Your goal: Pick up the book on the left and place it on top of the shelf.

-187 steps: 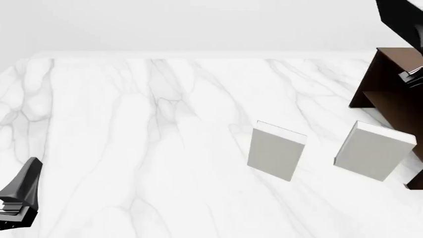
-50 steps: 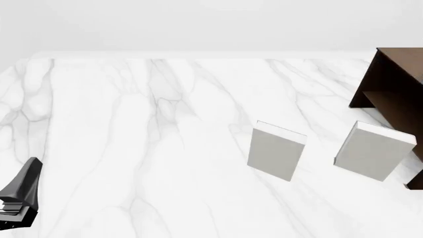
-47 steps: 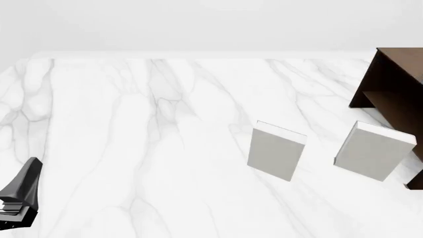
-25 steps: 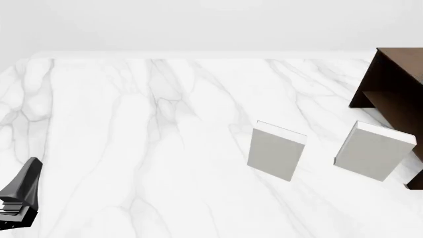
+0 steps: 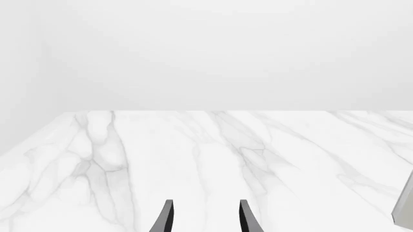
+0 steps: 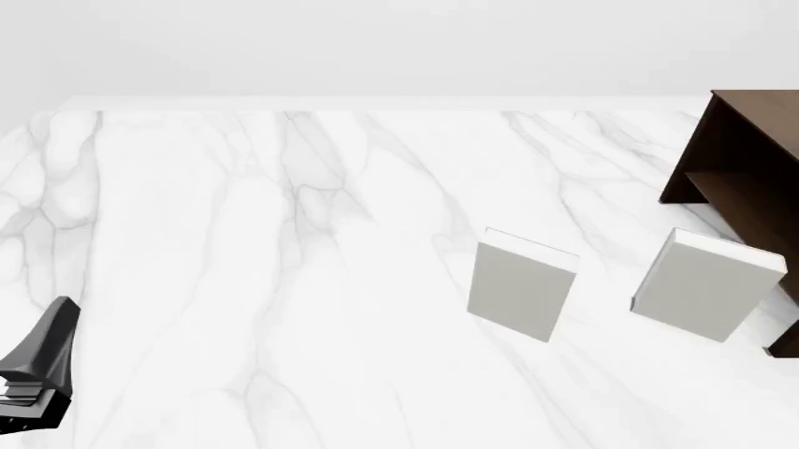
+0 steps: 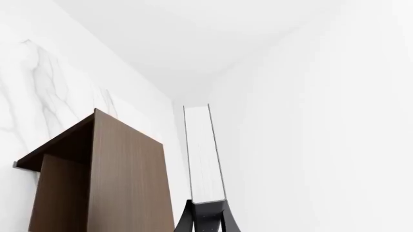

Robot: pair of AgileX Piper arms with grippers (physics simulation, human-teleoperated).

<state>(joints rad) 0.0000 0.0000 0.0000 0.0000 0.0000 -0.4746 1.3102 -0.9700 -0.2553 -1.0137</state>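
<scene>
In the right wrist view my right gripper is shut on the book. I see the book edge-on, as a plain white strip. The dark brown shelf is close beside the book in that view. In the front view the shelf stands at the right edge, and the right gripper and the book are out of view. My left gripper rests low at the front left. In the left wrist view its fingers stand apart, open and empty.
Two light grey-white books lie on the marble table, one right of centre and one next to the shelf. The edge of a grey book shows in the left wrist view. A white wall stands behind the table.
The right arm, seen by the shelf at the top right 3.7 s ago, has left the front view. Nothing has moved there in the last second.
</scene>
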